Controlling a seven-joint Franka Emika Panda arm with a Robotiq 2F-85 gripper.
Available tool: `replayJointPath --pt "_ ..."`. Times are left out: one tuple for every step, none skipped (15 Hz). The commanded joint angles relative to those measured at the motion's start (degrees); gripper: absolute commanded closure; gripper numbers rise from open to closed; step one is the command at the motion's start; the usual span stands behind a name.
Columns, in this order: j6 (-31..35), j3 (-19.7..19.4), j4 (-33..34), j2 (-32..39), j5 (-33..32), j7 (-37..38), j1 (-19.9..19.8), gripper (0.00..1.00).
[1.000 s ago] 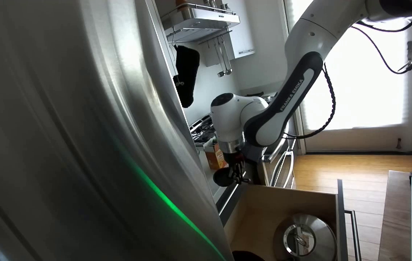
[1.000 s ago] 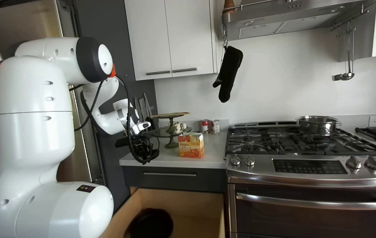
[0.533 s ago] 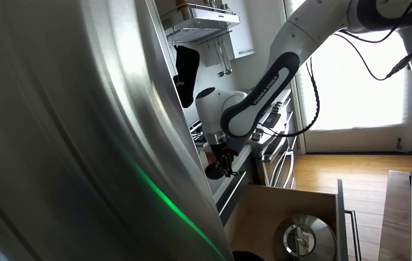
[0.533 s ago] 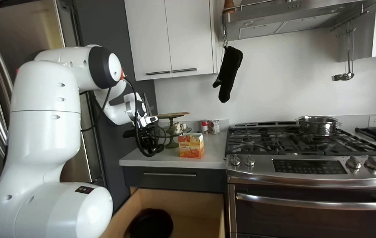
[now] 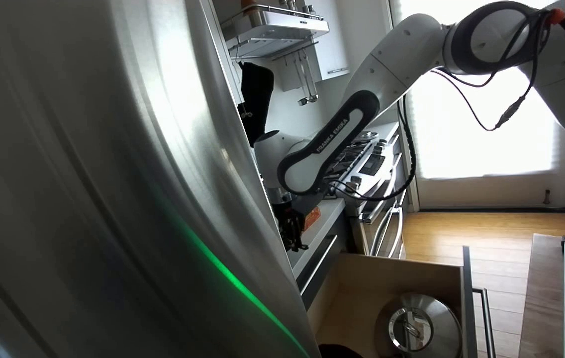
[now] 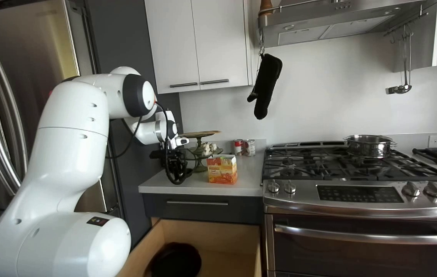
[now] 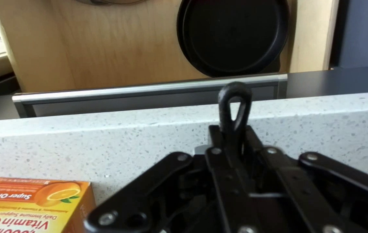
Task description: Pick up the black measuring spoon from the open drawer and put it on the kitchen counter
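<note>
Pale kitchen counter (image 7: 57, 152) — gripper (image 7: 234, 142) tight on the black measuring spoon (image 7: 234, 127) (mostly hidden).

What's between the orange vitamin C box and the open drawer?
In the wrist view: a strip of kitchen counter, then a dark closed drawer front with a metal bar handle.

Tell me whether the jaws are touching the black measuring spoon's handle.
Touching. The wrist view shows it: the jaws are shut on the black measuring spoon's handle, one on each side, its looped end sticking out past their tips.
</note>
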Motion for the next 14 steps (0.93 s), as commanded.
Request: replayJointPath --pt "-0.82 -0.29 5.31 4.65 2.56 -0.84 -0.1 0.95" --pt "-0.94 -0.26 6.2 5.5 3.2 -1.05 -0.15 0.95" --pt "-0.8 -0.55 6.98 6.32 3.24 -0.72 0.0 0.95" --pt "-0.96 -0.9 7.86 7.1 3.24 -0.21 0.2 0.95" --pt "-1.32 -1.01 8.79 7.81 3.57 -0.36 0.13 0.95" --pt "-1.34 -1.4 9.56 8.51 3.48 0.14 0.31 0.95" --pt "-1.16 -1.86 10.5 9.24 3.21 0.74 0.53 0.95" --pt "-1.32 -1.99 11.3 9.88 3.36 0.71 0.49 0.95" --pt "-1.37 -2.24 12.15 10.46 3.32 1.0 0.58 0.95" --pt "-1.39 -2.38 12.89 11.0 3.49 1.12 0.56 0.95" --pt "-1.42 -2.59 13.62 11.49 3.48 1.31 0.61 0.95" --pt "-1.56 -2.69 14.31 11.92 3.63 1.38 0.58 0.95" --pt "-1.76 -2.83 14.95 12.34 3.73 1.57 0.6 0.95" --pt "-1.69 -2.95 15.48 12.66 3.74 1.62 0.62 0.95"
